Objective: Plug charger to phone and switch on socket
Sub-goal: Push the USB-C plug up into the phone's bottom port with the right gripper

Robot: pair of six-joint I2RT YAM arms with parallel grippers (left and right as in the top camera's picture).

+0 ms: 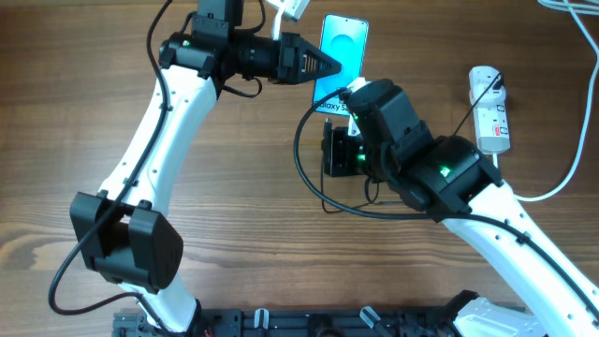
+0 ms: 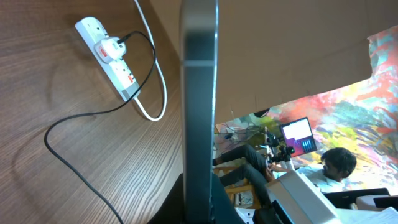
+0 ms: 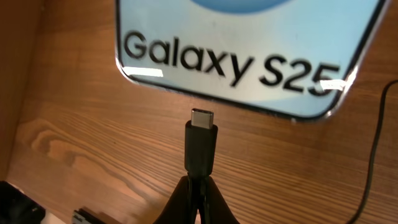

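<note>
The phone [image 1: 343, 42], with a cyan screen and the text "Galaxy S25", is at the back middle of the table. My left gripper [image 1: 329, 65] is shut on its side. In the left wrist view the phone [image 2: 199, 93] shows edge-on between the jaws. My right gripper [image 1: 348, 95] is shut on the charger's black connector [image 3: 202, 146]. Its metal tip points at the phone's text end [image 3: 249, 56], a short gap away. The thin black cable [image 2: 93, 113] runs back to a white plug in the socket [image 1: 491, 108], which also shows in the left wrist view [image 2: 109, 53].
The socket's thick white lead [image 1: 562, 178] curves along the right edge of the table. The black cable [image 1: 314, 192] loops on the wood below my right gripper. My left gripper's white camera mount shows at the back edge, beside the phone.
</note>
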